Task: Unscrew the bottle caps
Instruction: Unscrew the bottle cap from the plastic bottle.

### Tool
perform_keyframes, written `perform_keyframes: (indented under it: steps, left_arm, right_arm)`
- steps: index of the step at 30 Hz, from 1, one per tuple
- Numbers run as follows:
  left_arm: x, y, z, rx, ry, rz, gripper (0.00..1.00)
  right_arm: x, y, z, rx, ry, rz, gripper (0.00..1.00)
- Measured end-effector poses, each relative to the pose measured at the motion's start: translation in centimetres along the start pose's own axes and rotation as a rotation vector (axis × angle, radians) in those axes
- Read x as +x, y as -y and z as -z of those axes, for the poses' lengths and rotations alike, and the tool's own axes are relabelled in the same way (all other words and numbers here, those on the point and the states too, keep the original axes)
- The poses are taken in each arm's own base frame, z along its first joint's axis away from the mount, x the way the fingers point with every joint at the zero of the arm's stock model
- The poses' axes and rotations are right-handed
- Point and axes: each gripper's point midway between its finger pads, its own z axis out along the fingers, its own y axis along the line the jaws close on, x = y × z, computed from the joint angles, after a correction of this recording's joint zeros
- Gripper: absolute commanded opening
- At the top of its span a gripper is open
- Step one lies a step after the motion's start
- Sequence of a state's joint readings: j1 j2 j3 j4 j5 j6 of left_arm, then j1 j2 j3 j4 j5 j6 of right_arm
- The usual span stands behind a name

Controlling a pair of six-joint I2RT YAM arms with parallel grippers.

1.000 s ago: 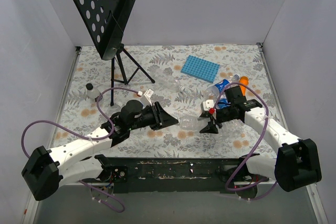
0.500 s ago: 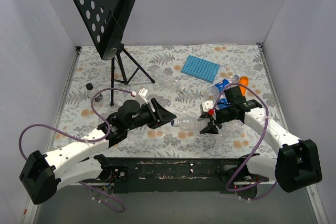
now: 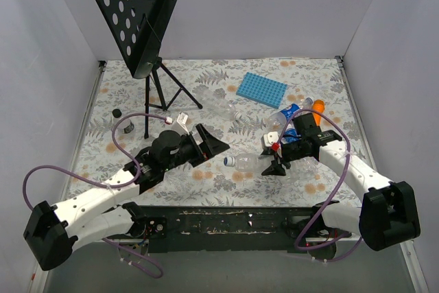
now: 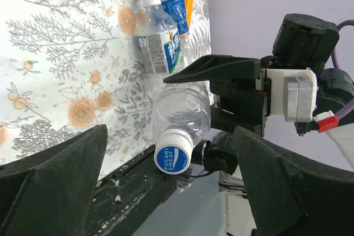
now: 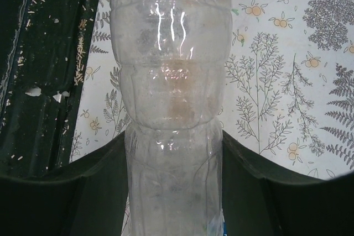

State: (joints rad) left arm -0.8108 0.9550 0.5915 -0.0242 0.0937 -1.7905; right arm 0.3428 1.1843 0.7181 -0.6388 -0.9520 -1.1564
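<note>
A clear bottle (image 3: 250, 162) lies level just above the table, and my right gripper (image 3: 271, 157) is shut on its body (image 5: 168, 81), with a black finger (image 5: 83, 192) pressing each side. Its white cap (image 4: 173, 152), blue on top with white lettering, is still on the neck and points at my left gripper (image 3: 219, 150). That gripper (image 4: 170, 134) stands wide open. The cap (image 3: 229, 161) sits in the gap near its fingertips, and neither finger touches it.
Two labelled bottles (image 3: 285, 116) and an orange stick (image 3: 318, 108) lie behind the right gripper. A blue ridged tray (image 3: 261, 89) sits at the back. A black music stand (image 3: 140, 18) rises at the back left, with a small bottle (image 3: 127, 125) near its foot.
My left gripper was shut on the cap; it has opened wide and drawn back to the left. The right gripper still holds the bottle in the same place.
</note>
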Motion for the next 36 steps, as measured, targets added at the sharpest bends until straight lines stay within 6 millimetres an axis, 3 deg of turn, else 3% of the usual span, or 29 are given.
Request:
perform_keyframes:
  steps: [10,21,28,36]
  left_arm:
    - [-2.6,1.7,3.5,0.078,0.138,-0.301,0.98]
    - [-2.1,2.0,5.9,0.191,0.145,-0.747,0.98]
    - [-0.2,2.1,5.5,0.305,0.070,-0.991,0.93]
    - [2.6,0.1,2.6,0.396,-0.063,-1.131,0.83]
  right_arm:
    - [0.4,-0.2,-0.2,-0.014,-0.006,-0.024,0.07]
    - [0.5,-0.3,-0.2,-0.020,-0.008,-0.016,0.07]
    - [0.8,-0.4,-0.3,-0.030,-0.010,-0.021,0.07]
    - [0.8,-0.8,-0.4,-0.043,-0.007,-0.036,0.07]
